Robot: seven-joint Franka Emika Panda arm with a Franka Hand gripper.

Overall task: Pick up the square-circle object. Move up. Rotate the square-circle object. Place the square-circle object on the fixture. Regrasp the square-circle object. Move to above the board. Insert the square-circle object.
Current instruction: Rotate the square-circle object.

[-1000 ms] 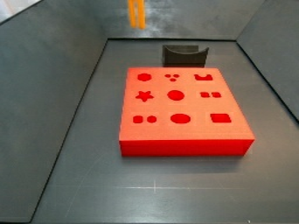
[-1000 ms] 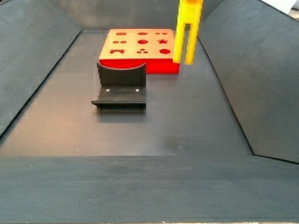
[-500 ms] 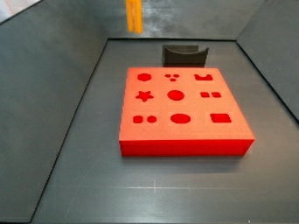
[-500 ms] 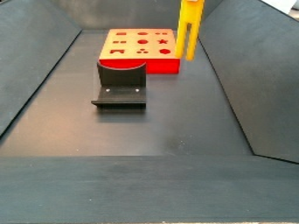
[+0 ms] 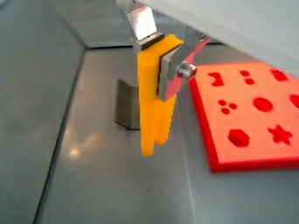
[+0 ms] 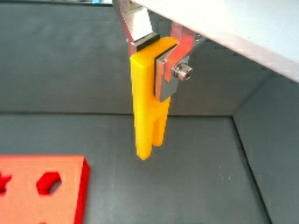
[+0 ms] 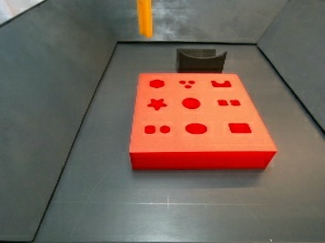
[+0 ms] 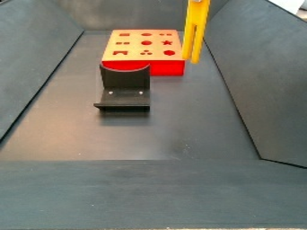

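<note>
Yellow-orange and slim, the square-circle object (image 5: 156, 94) hangs upright in the air, and we see the gripper (image 5: 160, 54) pinching it near its upper end, one flat silver finger (image 5: 143, 24) on one side of it and one silver finger (image 5: 184, 66) on the opposite side, both pressed against the peg. In both wrist views the peg points straight down from the gripper (image 6: 158, 59), its lower end free and well above the dark floor (image 6: 176, 184). In both side views only the lower part of the peg shows, entering from the upper edge of the picture: in a side view the square-circle object (image 7: 144, 17) hangs high over the far end of the bin, beyond the board (image 7: 197, 121) and off to one side of the fixture (image 7: 200, 60); in a side view it (image 8: 195, 29) hangs just beside the far red board (image 8: 147, 50), apart from it. The gripper itself is out of sight in both side views. The board lies flat on the floor, its top cut with a star, circles, ovals and rectangles. The dark fixture (image 8: 122, 85) stands on the floor, close against one short end of the board, with nothing resting in its notch. In a wrist view we see a corner of the board (image 6: 41, 188) below and to one side of the peg.
</note>
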